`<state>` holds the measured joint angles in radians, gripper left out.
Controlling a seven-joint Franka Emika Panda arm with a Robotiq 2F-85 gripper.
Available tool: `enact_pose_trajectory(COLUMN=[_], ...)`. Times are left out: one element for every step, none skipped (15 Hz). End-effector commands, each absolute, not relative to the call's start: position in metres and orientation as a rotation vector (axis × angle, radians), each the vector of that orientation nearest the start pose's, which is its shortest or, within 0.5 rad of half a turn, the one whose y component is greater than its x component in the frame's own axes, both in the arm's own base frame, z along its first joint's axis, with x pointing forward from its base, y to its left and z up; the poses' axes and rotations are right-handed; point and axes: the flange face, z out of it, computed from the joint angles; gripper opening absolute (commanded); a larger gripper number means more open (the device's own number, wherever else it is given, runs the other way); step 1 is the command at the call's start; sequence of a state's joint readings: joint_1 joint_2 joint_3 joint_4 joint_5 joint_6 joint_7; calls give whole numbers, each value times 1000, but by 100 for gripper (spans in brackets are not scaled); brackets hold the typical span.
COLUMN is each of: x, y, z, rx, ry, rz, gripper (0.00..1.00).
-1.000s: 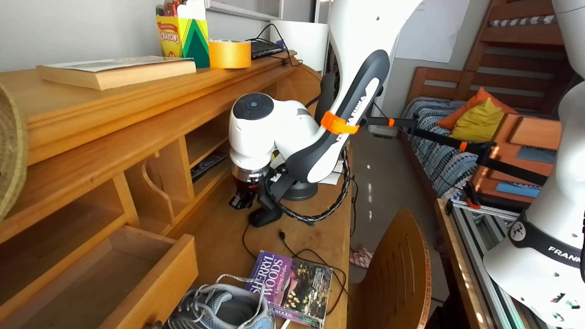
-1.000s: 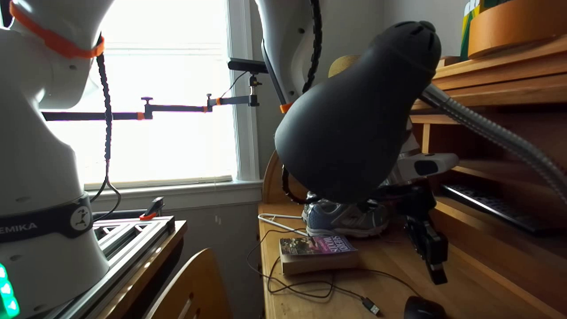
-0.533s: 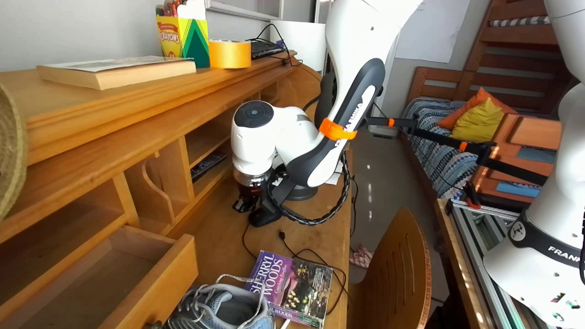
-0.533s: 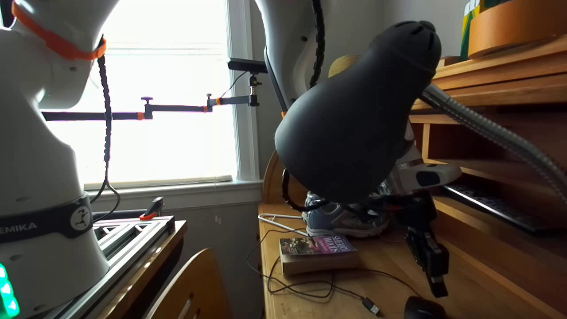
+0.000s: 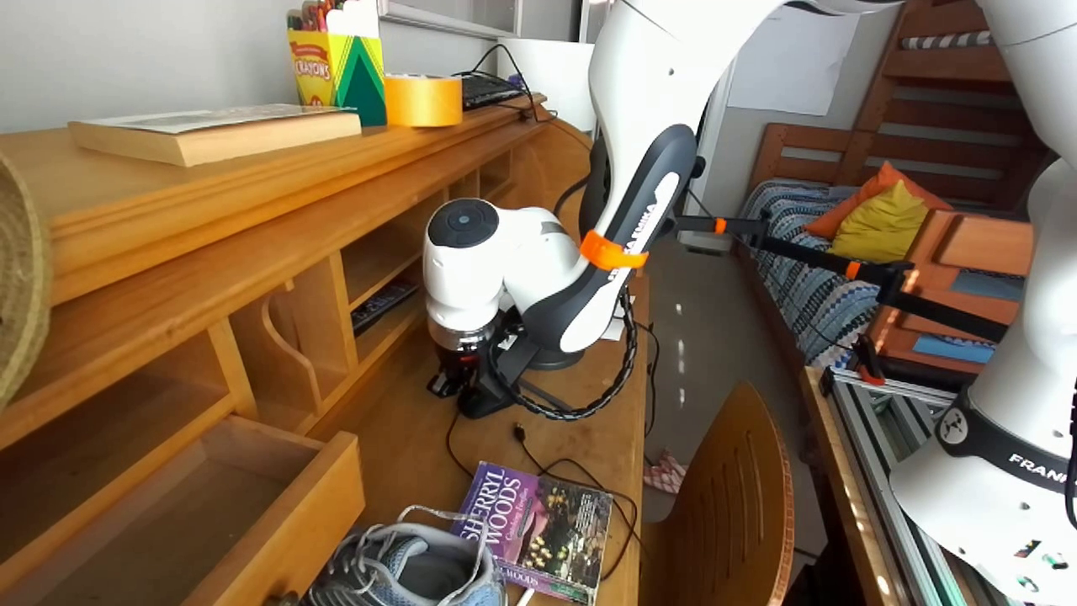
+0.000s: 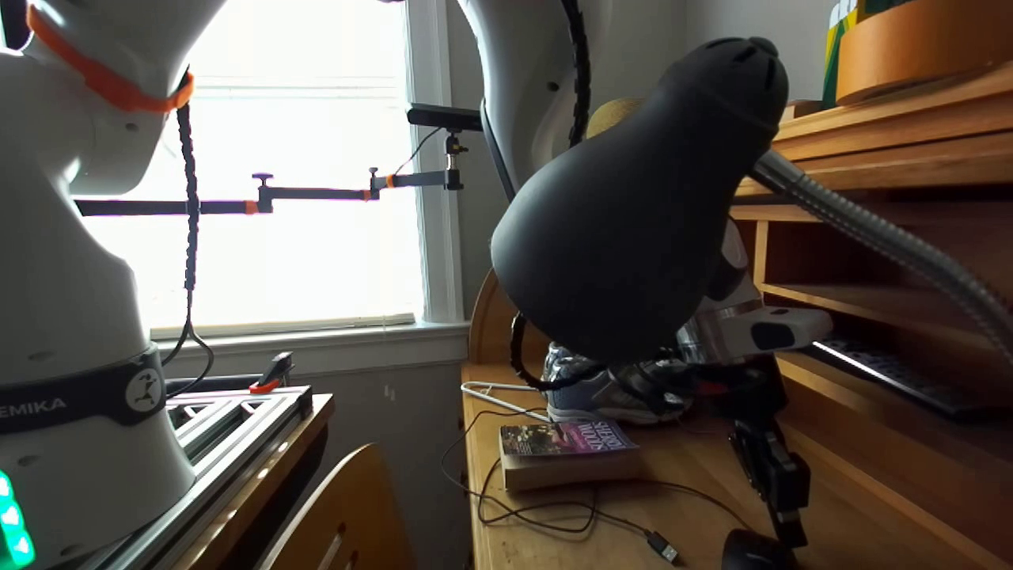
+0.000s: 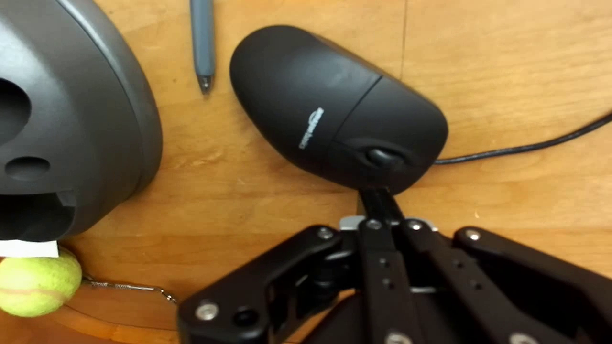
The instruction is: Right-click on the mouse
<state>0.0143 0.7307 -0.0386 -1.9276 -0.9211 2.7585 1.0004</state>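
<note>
The mouse (image 7: 296, 76) is black and oval and lies on the wooden desk, its cable leaving on the right in the wrist view. Part of it shows at the bottom of an exterior view (image 6: 756, 550); elsewhere it merges with dark gripper parts. My gripper (image 7: 375, 191) is shut and empty, fingers together. In the wrist view its tips overlap the edge of the button below the scroll wheel. In both exterior views the gripper (image 5: 442, 385) points down; its tips (image 6: 790, 538) are right at the mouse. I cannot tell whether they touch it.
In the wrist view, a large dark grey rounded base (image 7: 110, 95), a pen (image 7: 204, 43) and a tennis ball (image 7: 38, 286) lie beside the mouse. A lamp head (image 6: 625, 222) hangs over the desk. A book (image 5: 538, 530), a shoe (image 5: 412, 572) and an open drawer (image 5: 278, 513) are nearby.
My arm and gripper have moved down in both exterior views, bringing the fingertips closer to the mouse. The mouse has not visibly moved.
</note>
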Motion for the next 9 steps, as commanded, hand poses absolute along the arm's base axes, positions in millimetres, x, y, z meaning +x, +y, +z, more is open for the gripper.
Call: enact_pose_trajectory(x=[613,615,614,614,614,614,615,616,616], y=[17,16,15,14,13,14,14,15,16], z=[93,92,89,86,85,86,89,92,98], rx=[-3404,-3410,-3419,-3425,-3433,-3432,-3428,-3421,-3407], ry=[258,258,259,254,253,254,260,265,269], rz=[-474,-467,-448,-438,-437,-444,-459,-474,-492], gripper=[0,0,0,0,0,0,0,0,0])
